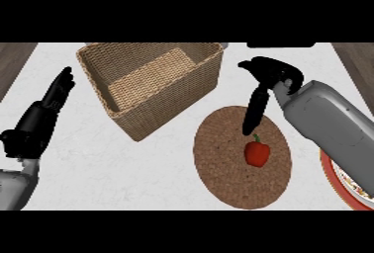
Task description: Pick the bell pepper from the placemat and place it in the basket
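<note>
A red bell pepper [257,152] with a green stem lies on the round brown woven placemat [226,168] at the lower right of the counter. My right hand [272,74] hovers beyond the mat's far edge, open, one long finger [254,111] pointing down toward the pepper and ending just short of its stem. The woven basket [116,106] stands at the upper middle, tilted in view, with nothing visible inside. My left hand [45,112] rests open at the left edge, fingers stretched up, far from the pepper.
A red-rimmed plate [342,184] peeks out from under my right forearm at the right edge. Dark wood strips [15,59] border the white counter at both upper corners. White counter surface lies between the basket and my left hand.
</note>
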`<state>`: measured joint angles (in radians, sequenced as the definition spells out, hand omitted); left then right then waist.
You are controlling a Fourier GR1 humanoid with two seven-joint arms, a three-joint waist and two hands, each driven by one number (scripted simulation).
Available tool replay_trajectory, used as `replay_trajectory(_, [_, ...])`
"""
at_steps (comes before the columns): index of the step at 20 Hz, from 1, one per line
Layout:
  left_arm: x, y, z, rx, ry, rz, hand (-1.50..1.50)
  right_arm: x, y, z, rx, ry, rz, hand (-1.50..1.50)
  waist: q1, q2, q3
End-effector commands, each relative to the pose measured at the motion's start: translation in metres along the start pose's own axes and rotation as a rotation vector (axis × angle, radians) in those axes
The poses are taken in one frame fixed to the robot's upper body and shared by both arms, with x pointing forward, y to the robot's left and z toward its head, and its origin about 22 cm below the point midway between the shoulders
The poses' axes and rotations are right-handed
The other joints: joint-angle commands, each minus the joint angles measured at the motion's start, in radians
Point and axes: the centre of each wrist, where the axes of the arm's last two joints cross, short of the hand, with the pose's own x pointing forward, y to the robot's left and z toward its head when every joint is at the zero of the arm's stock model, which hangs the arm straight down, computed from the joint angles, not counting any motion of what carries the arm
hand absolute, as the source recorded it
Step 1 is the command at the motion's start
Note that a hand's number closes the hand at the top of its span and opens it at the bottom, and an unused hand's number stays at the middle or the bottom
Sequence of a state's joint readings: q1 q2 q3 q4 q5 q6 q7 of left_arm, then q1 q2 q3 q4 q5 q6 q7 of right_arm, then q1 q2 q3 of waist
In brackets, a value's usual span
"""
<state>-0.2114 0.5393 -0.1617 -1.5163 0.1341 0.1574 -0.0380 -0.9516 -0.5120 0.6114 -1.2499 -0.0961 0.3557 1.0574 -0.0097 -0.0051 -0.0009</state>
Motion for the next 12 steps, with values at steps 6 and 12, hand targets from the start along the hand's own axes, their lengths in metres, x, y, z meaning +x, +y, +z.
replay_trajectory(6, [-0.004, -0.006, 0.003, 0.000, 0.001, -0.010, 0.00, -0.021, 0.042, -0.024, 0.141, 0.172, 0.108, -1.50, 0.009, 0.004, 0.000])
replay_trajectory(12, [-0.012, 0.005, 0.013, 0.004, -0.014, -0.013, 0.00, -0.032, 0.070, -0.033, 0.150, 0.205, 0.129, -1.50, 0.014, 0.004, 0.000])
